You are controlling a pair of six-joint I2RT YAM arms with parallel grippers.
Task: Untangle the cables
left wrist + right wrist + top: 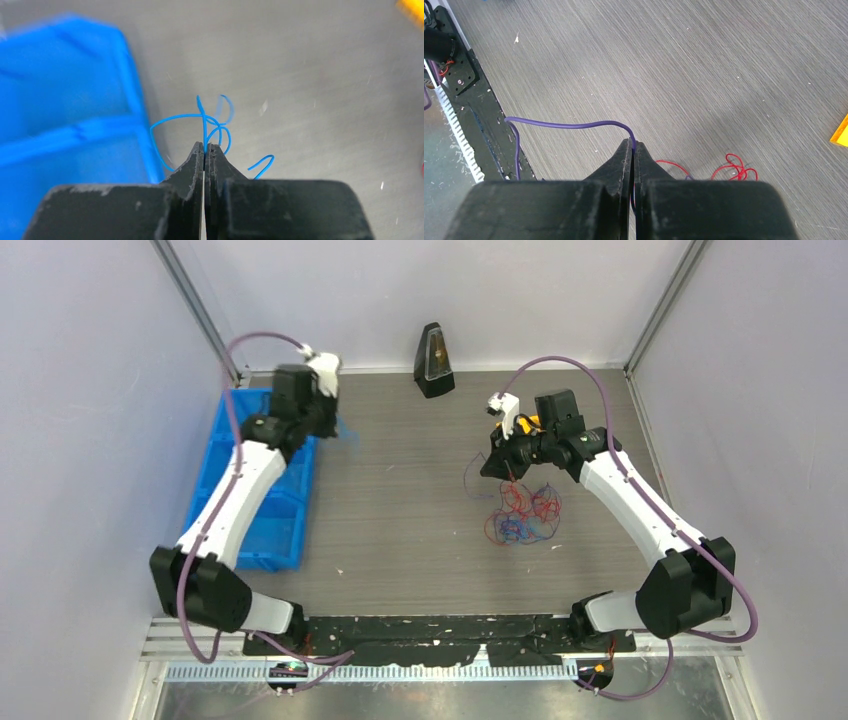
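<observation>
A tangle of thin red, blue and purple cables (522, 518) lies on the grey table right of centre. My left gripper (333, 426) hangs over the right edge of the blue bin (262, 525). In the left wrist view it (206, 146) is shut on a curly blue cable (182, 116), lifted apart from the tangle. My right gripper (495, 466) is just above the tangle's far-left side. In the right wrist view it (633, 144) is shut on a purple cable (569, 126) that arcs away to the left. Red cable loops (735, 168) lie on the table beside it.
A black wedge-shaped object (433, 361) stands at the back centre. The blue bin has dividers and fills the left side; its wall (131, 75) shows in the left wrist view. White walls enclose the table. The black base rail (479, 125) lies along the near edge.
</observation>
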